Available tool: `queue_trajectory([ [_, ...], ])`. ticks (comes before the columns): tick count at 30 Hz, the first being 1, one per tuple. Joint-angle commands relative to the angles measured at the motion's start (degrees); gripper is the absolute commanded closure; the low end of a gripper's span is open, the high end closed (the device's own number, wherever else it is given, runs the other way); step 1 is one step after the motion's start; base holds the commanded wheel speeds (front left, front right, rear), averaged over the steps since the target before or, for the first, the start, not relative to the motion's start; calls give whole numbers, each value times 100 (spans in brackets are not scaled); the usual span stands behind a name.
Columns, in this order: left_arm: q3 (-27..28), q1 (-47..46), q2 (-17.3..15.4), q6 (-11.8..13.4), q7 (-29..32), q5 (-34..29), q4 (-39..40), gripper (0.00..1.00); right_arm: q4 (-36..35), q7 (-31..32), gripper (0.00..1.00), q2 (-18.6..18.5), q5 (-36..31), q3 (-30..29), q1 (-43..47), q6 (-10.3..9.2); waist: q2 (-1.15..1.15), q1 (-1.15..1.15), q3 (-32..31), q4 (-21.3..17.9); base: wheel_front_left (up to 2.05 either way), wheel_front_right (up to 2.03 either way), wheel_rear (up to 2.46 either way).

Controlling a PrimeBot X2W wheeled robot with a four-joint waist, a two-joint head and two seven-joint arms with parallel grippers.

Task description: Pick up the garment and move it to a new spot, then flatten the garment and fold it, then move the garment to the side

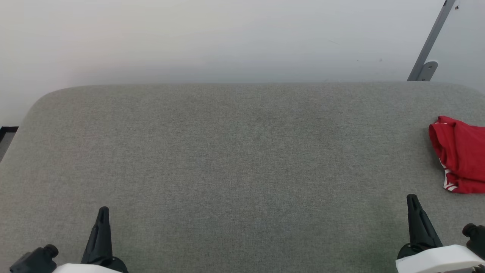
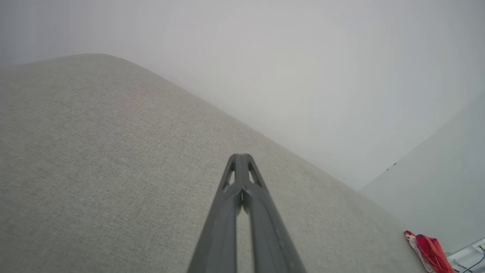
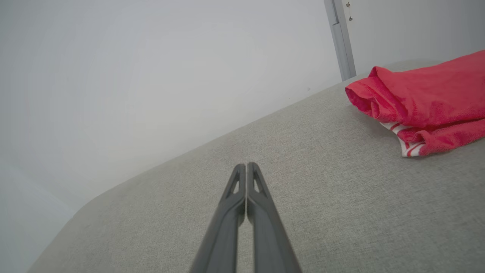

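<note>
At the left edge of the head view a small dark strip [image 1: 7,129] shows beside the padded surface [image 1: 242,159]; what it is I cannot tell. In the lower left of the frame stands the left gripper [image 1: 103,211], its base cut off by the bottom edge. Its two long dark fingers are pressed together to one thin point and grasp nothing. In the left wrist view the fingers [image 2: 261,227] meet at the tip, with small triangular openings just below it.

The padded surface is covered with grey woven cloth of fine grain, flat on top, with rounded far corners. Behind it is a plain pale wall [image 1: 189,38], smooth and with a few small dark specks.

In the lower right of the head view the right gripper [image 1: 412,200] rises from a white forearm that the frame cuts off. It is also clenched on nothing, and the right wrist view shows the tips touching above the grey cloth.

In the upper right a slanted grey metal bar [image 1: 432,41] ends in a rounded bracket behind the surface.

The garment [image 1: 462,155] lies on the surface at the right edge of the frame, which cuts it off. It is bright red, thin and crumpled in soft folds, with white stripes at its lower rim. It is apart from both grippers, nearer to the right one.
</note>
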State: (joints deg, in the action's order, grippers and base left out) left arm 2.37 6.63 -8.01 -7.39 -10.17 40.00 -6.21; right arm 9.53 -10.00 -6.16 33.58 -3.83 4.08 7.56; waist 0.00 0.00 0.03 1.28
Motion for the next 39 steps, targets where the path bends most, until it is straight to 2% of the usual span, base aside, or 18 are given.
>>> queue_trajectory([
  [1,47,-179,-38,-2,36,172,54,100,-63,47,100,-13,182,-25,-143,-2,0,0,0,-1,0,0,0],
  [16,102,-434,63,-5,377,1338,-123,100,46,406,100,59,1464,-78,-353,-4,0,0,2,-20,0,0,0],
  [39,183,-737,190,-8,797,2698,-342,100,182,829,100,146,2969,-141,-602,-6,0,0,6,-48,0,0,0],
])
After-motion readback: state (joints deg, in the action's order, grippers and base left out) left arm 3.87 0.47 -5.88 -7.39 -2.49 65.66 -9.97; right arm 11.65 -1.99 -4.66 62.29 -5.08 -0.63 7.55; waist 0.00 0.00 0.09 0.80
